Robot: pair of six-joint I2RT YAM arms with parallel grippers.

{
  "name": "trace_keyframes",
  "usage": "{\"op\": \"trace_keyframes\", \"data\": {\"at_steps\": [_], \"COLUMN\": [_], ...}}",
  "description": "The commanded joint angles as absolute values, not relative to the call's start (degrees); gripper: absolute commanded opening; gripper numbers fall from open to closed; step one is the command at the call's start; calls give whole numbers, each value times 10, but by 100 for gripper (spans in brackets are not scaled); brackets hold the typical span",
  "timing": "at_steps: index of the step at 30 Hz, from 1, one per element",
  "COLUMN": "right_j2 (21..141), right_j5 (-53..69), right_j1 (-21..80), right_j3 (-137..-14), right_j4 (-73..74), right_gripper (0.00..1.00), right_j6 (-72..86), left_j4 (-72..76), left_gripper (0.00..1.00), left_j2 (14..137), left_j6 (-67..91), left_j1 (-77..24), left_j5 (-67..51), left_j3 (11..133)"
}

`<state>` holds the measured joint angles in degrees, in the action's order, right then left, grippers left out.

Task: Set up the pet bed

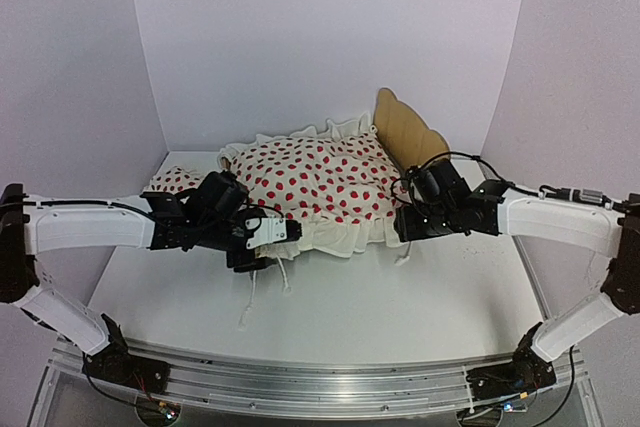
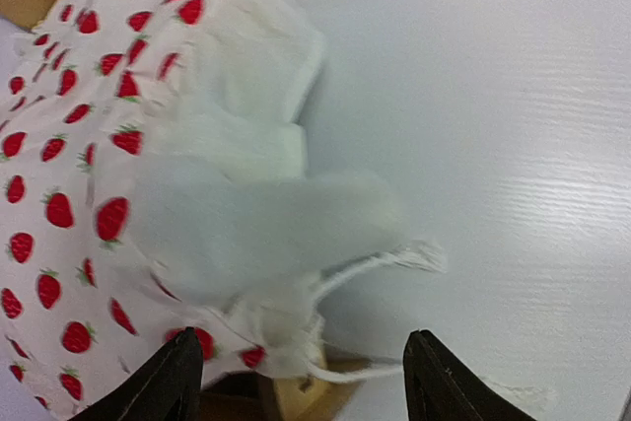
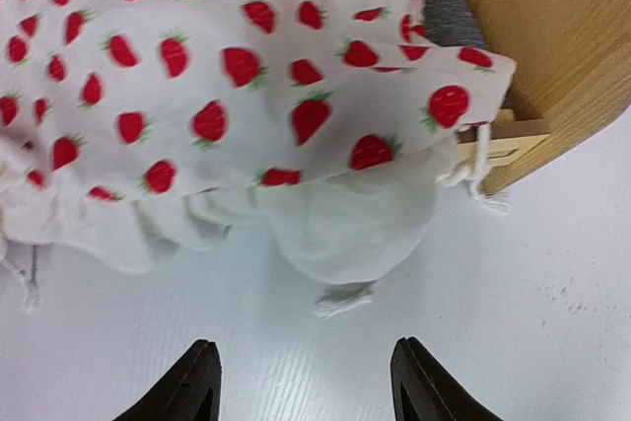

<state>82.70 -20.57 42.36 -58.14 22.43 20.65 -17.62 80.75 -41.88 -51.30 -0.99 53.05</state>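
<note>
The pet bed (image 1: 408,133) stands at the back right of the table, its wavy plywood headboard showing. A white strawberry-print ruffled blanket (image 1: 315,180) covers the rest of it. Wood of the bed (image 3: 552,36) fills the upper right of the right wrist view, and a corner of the frame (image 2: 296,396) peeks out under the blanket (image 2: 118,145) in the left wrist view. My left gripper (image 2: 301,382) is open at the blanket's front left corner, holding nothing. My right gripper (image 3: 304,382) is open just short of the blanket's (image 3: 246,76) front right ruffle, also with nothing in it.
A small strawberry-print pillow (image 1: 172,183) lies at the back left, behind my left arm. White tie cords (image 1: 250,292) trail from the blanket onto the table. White walls close in the back and both sides.
</note>
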Motion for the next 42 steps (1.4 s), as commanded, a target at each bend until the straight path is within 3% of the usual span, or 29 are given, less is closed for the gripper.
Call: {"op": "trace_keyframes", "data": {"at_steps": [1, 10, 12, 15, 18, 23, 32, 42], "right_j2": [900, 985, 995, 1010, 1012, 992, 941, 957], "right_j5": [-223, -184, -181, -176, -179, -192, -203, -171], "right_j1": [389, 348, 340, 331, 325, 321, 293, 290], "right_j3": [-638, -651, -651, -652, -653, -650, -647, -642], "right_j4": [248, 139, 125, 118, 118, 120, 143, 181], "right_gripper": [61, 59, 56, 44, 21, 3, 0, 0], "right_j6": [215, 194, 194, 189, 179, 143, 100, 123], "left_j4": [-42, 23, 21, 24, 49, 75, -113, -128], "left_gripper": [73, 71, 70, 69, 51, 2, 0, 0], "left_j2": [840, 871, 880, 893, 903, 891, 822, 835], "left_j6": [-372, -352, -350, -358, -370, -387, -420, -418], "left_j1": [-513, -513, -513, -513, -513, -512, -493, -493], "left_j5": [104, 96, 95, 83, 86, 92, 5, -28], "left_j3": [548, 527, 526, 520, 517, 515, 492, 495]}}
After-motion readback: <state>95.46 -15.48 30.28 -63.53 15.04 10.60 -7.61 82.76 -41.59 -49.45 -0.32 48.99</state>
